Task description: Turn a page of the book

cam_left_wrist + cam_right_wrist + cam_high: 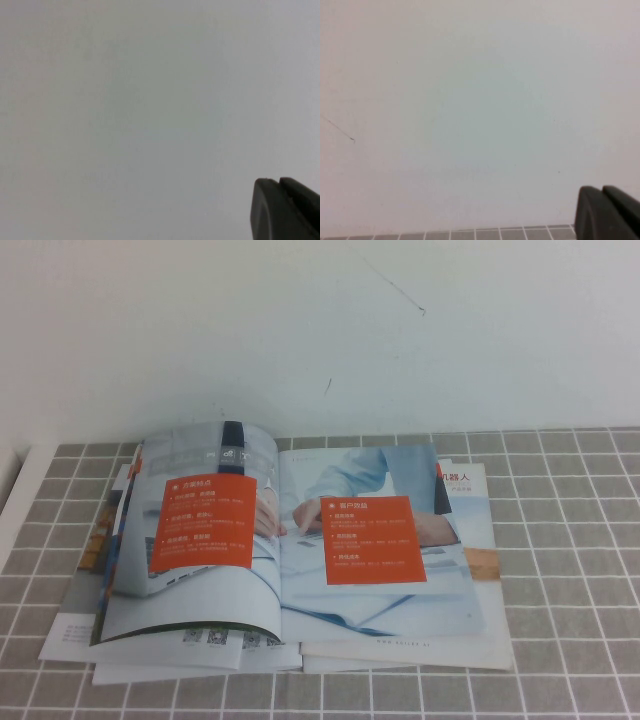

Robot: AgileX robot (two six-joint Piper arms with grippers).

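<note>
High view shows the book point(300, 550) lying open on the grey tiled table point(570, 540), on top of other printed sheets point(400, 652), left of centre. The page point(385, 540) to turn is the right one, with the orange panel. No arm is over the table. The left gripper point(285, 207) and the right gripper point(607, 212) are both closed and empty, facing the white wall point(320, 330). To do this step well, I think a closed fingertip should come to the right page's near right corner — press lightly, drag toward the spine so only one sheet lifts.
</note>
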